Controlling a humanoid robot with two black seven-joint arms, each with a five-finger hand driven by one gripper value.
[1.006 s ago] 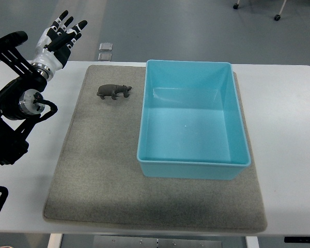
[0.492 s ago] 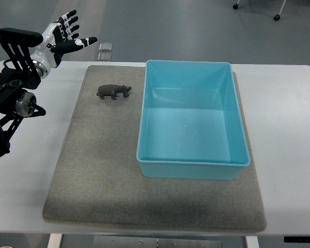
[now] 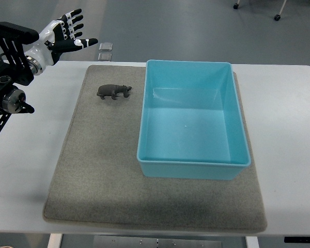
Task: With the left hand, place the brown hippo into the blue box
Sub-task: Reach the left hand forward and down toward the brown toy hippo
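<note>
Since the frame a second back, the left hand (image 3: 67, 33) has hardly moved: the forearm still sits along the picture's left edge, and the palm has turned somewhat, the fingers still pointing up and toward the right. Its fingers are spread and hold nothing. Neither the toy nor the box has shifted.

From the hand, the brown hippo (image 3: 113, 91) stands below and somewhat to the right, well apart from the fingertips, upright on the grey mat (image 3: 93, 170). Further right, beyond the hippo, sits the blue box (image 3: 194, 168), with nothing visible inside it. The hand hovers past the table's far edge, near two small clear tiles (image 3: 105, 50) on the floor. No right hand shows.

Judging the risks: the hippo is small and low, so the broad fingers may close over its back and tip it, or push it along the mat rather than gripping it. A descent coming in from the far left could nudge it toward the box wall, where there is little room for fingers. A loose pinch might also let it drop short of the rim during the carry.

No brand, label or readable writing is visible on the box, mat, toy or arm.
</note>
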